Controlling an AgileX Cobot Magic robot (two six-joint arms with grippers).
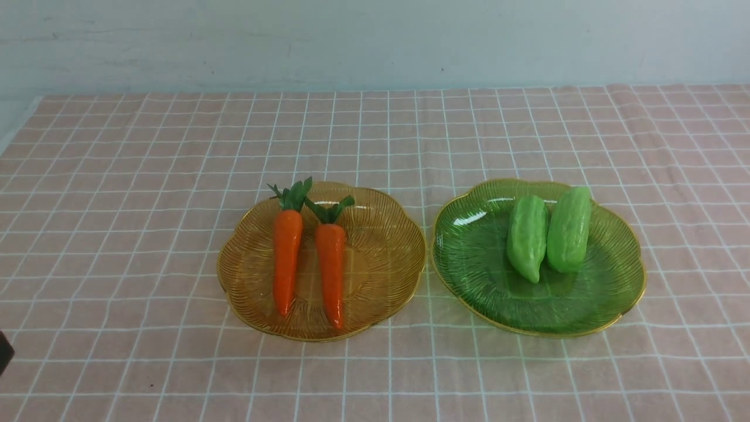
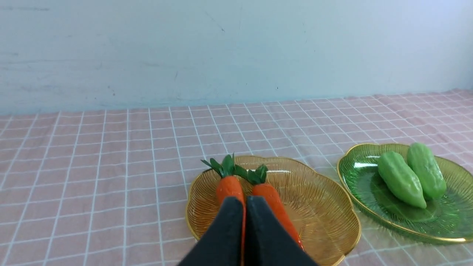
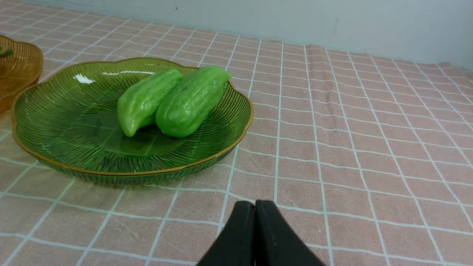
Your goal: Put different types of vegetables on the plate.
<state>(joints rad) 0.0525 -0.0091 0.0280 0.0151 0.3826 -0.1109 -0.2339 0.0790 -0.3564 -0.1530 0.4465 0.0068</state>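
Two orange carrots [image 1: 287, 258] [image 1: 331, 272] with green tops lie side by side on the amber plate [image 1: 387, 258]. Two light-green bumpy gourds [image 1: 527, 237] [image 1: 569, 228] rest together on the green plate [image 1: 474, 258] to its right. In the left wrist view my left gripper [image 2: 245, 201] is shut and empty, on the near side of the carrots [image 2: 230, 186] [image 2: 275, 205] and the amber plate [image 2: 321, 207]. In the right wrist view my right gripper [image 3: 255, 205] is shut and empty over the cloth, near the green plate [image 3: 55, 122] holding the gourds [image 3: 146, 99] [image 3: 192, 99].
A pink checked cloth [image 1: 117, 205] covers the table up to a pale wall [image 1: 375, 41]. A small dark part of the left arm [image 1: 4, 351] shows at the front view's left edge.
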